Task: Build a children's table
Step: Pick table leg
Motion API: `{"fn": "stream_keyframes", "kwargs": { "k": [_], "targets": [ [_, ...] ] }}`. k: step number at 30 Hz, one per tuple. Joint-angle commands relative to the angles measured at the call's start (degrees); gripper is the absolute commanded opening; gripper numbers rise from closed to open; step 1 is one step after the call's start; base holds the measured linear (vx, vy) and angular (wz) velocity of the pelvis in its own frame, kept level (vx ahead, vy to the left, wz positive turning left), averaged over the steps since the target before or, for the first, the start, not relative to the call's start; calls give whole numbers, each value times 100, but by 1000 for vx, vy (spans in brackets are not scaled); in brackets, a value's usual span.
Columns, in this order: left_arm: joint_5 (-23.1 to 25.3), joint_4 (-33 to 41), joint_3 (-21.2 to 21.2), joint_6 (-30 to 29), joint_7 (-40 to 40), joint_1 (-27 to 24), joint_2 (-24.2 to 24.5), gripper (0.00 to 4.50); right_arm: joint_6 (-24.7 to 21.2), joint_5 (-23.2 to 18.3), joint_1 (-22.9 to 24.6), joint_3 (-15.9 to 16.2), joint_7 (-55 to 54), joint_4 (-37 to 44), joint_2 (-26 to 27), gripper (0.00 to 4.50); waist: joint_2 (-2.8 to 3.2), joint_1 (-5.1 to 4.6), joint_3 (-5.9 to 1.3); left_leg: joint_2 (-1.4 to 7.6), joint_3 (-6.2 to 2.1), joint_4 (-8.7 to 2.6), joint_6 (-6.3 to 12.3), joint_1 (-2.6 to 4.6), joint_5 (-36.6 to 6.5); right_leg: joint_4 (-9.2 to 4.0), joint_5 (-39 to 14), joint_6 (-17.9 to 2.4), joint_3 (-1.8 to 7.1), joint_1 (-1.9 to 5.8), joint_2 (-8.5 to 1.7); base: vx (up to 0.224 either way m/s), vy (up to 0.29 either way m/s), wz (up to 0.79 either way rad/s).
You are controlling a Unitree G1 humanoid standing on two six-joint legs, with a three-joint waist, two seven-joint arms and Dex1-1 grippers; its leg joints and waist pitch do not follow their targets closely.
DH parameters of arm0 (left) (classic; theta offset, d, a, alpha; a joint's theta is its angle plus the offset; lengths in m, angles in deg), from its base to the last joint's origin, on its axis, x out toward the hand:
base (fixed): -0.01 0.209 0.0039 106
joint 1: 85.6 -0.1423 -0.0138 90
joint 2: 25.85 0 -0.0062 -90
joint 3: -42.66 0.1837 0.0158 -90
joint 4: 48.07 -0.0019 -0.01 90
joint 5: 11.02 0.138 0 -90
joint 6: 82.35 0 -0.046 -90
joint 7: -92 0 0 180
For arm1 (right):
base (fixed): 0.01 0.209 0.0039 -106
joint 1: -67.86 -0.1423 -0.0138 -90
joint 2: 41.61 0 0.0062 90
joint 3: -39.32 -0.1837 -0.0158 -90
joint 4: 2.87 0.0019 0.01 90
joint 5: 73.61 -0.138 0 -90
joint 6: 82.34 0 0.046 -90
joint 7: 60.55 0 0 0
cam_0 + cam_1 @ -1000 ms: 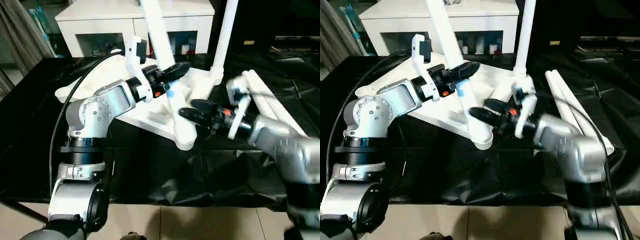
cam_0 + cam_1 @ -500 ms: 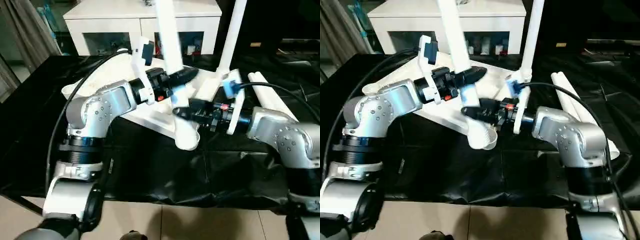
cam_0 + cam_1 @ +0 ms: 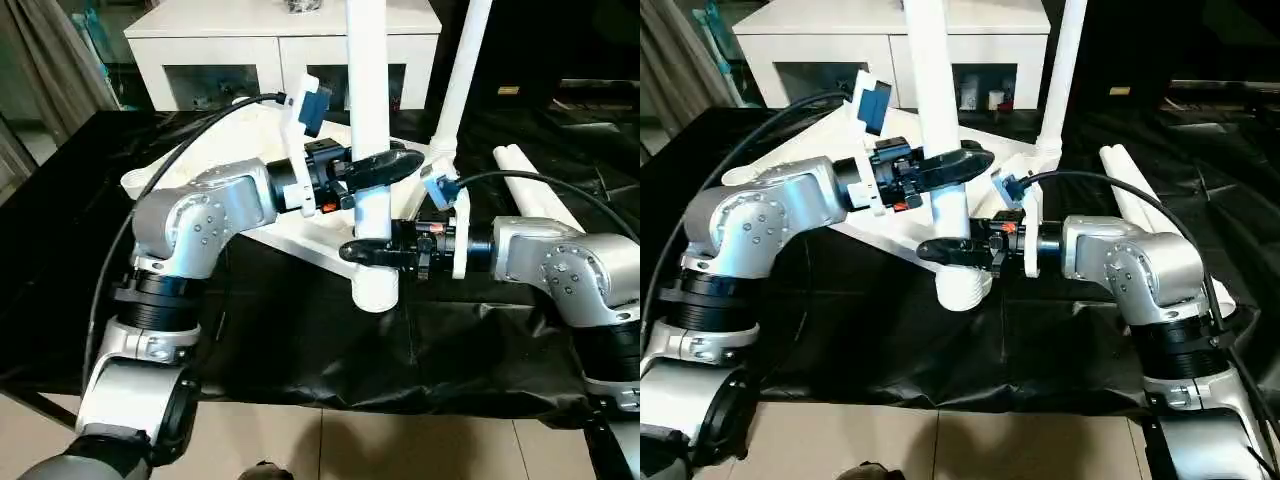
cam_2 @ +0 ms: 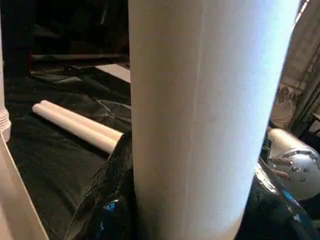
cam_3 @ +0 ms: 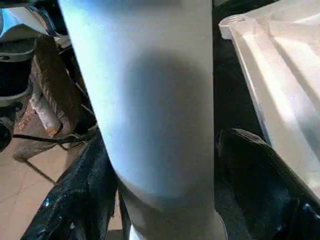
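The white table top lies underside up on the black-covered bench. A white leg is held upright above its near corner. My left gripper is shut on this leg at mid height, with the black fingers on either side of the leg. My right gripper is around the same leg just above its lower end, its fingers flanking the tube. A second leg stands in the far right corner. Two loose legs lie to the right.
A white cabinet with glass-fronted compartments stands behind the bench. Crumpled black sheeting covers the bench down to its front edge, with tiled floor below. A curtain hangs at the far left.
The leg has swung from leaning left to upright above the near corner. My right gripper stayed at the leg's lower part. The camera also shifted.
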Motion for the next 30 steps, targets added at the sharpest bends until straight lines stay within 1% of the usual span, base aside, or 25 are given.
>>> {"fn": "stream_keyframes", "kwargs": {
  "k": [1, 3, 4, 6, 8, 13, 15, 18, 20, 21, 22, 23, 24, 26, 27, 28, 29, 30],
  "targets": [
    [52, 137, 70, 18, 103, -3, 73, 186, -51, 17, -130, 49, 55, 3, -54, 284, -156, 18, -442, 214, -84, -321, 259, 148, -625, -333, -583, -1385, 152, 287, -254, 0, 0, 0],
    [49, 134, 77, 20, 107, -2, 78, 186, -47, 25, -137, 72, 80, -7, -68, 273, -162, 18, -445, 214, -84, -320, 250, 149, -622, -331, -569, -1378, 154, 289, -252, 0, 0, 0],
    [44, 139, 86, 25, 117, -6, 86, 186, -44, 20, -139, 89, 89, -16, -72, 247, -160, 20, -447, 215, -86, -319, 248, 150, -604, -328, -544, -1388, 153, 289, -253, 0, 0, 0],
    [23, 155, 90, 16, 125, -12, 85, 186, -40, 17, -129, 119, 114, -18, -79, 238, -164, 19, -446, 214, -83, -317, 252, 150, -616, -326, -532, -1401, 154, 287, -252, 0, 0, 0],
    [12, 177, 92, 2, 135, -18, 75, 186, -41, 37, -114, 141, 160, -10, -82, 216, -165, 19, -444, 214, -83, -317, 255, 151, -634, -325, -549, -1405, 153, 287, -251, 0, 0, 0],
    [9, 218, 124, 7, 152, -45, 71, 185, -29, 62, -101, 194, 207, -19, -76, 203, -165, 20, -445, 214, -84, -316, 237, 149, -643, -326, -557, -1403, 156, 285, -252, 0, 0, 0],
    [11, 226, 119, 10, 154, -49, 70, 185, -22, 60, -102, 197, 206, -28, -74, 201, -165, 20, -439, 215, -84, -319, 218, 153, -707, -333, -646, -1391, 156, 282, -253, 0, 0, 0],
    [17, 232, 95, 21, 123, -54, 44, 185, -1, 64, -94, 175, 200, -49, -73, 200, -177, 16, -435, 215, -87, -325, 188, 148, -732, -338, -720, -1359, 158, 284, -253, 0, 0, 0],
    [120, 247, 89, 182, 47, -75, 31, 185, -11, 46, -81, 117, 152, -54, -38, 199, -171, 18, -437, 216, -87, -323, 183, 152, -734, -338, -717, -1353, 160, 282, -254, 0, 0, 0],
    [4, 202, -7, 57, -1, -66, -19, 185, -9, 41, -70, 98, 135, -51, -27, 199, -176, 15, -435, 217, -86, -324, 182, 150, -735, -338, -699, -1356, 161, 281, -254, 0, 0, 0],
    [-90, 167, -78, -48, -31, -59, -54, 241, -5, 38, -62, 90, 126, -49, -22, 199, -175, 16, -436, 215, -84, -319, 175, 150, -738, -330, -682, -1371, 160, 283, -254, 0, 0, 0],
    [-183, 164, -158, -113, -42, -58, -74, 241, -7, 29, -47, 61, 91, -42, -5, 199, -175, 15, -433, 214, -86, -319, 176, 149, -755, -333, -710, -1375, 159, 282, -256, 0, 0, 0],
    [-256, 171, -250, -89, -43, -68, -96, 255, -15, 8, -20, 0, 29, -33, 33, 199, -171, 18, -437, 211, -86, -317, 170, 153, -757, -331, -717, -1379, 159, 279, -256, 0, 0, 0],
    [-282, 115, -390, 107, -72, -85, -162, 261, 24, -15, 23, -143, -125, -36, 128, 198, -177, 16, -434, 210, -86, -318, 186, 149, -781, -343, -759, -1383, 160, 280, -259, 0, 0, 0],
    [-253, 53, -472, 285, -128, -88, -217, 284, 67, -18, 42, -256, -245, -50, 205, 193, -165, 12, -434, 214, -89, -324, 169, 150, -808, -355, -801, -1364, 157, 272, -257, 0, 0, 0],
    [-219, -43, -591, 519, -239, -78, -310, 292, 134, -23, 50, -396, -394, -90, 295, 191, -156, 12, -433, 214, -90, -323, 158, 153, -818, -358, -803, -1357, 159, 267, -255, 0, 0, 0],
    [-219, -43, -591, 519, -239, -78, -310, 297, 134, -23, 50, -396, -394, -90, 295, 190, -167, 3, -430, 210, -93, -329, 127, 148, -854, -363, -825, -1349, 156, 274, -254, 0, 0, 0],
    [-495, -233, -986, 754, -355, -37, -534, 297, 261, -82, 33, -703, -686, -202, 482, 190, -159, -10, -430, 202, -78, -327, 104, 144, -856, -365, -803, -1348, 161, 269, -249, 0, 0, 0]
  ]
}}
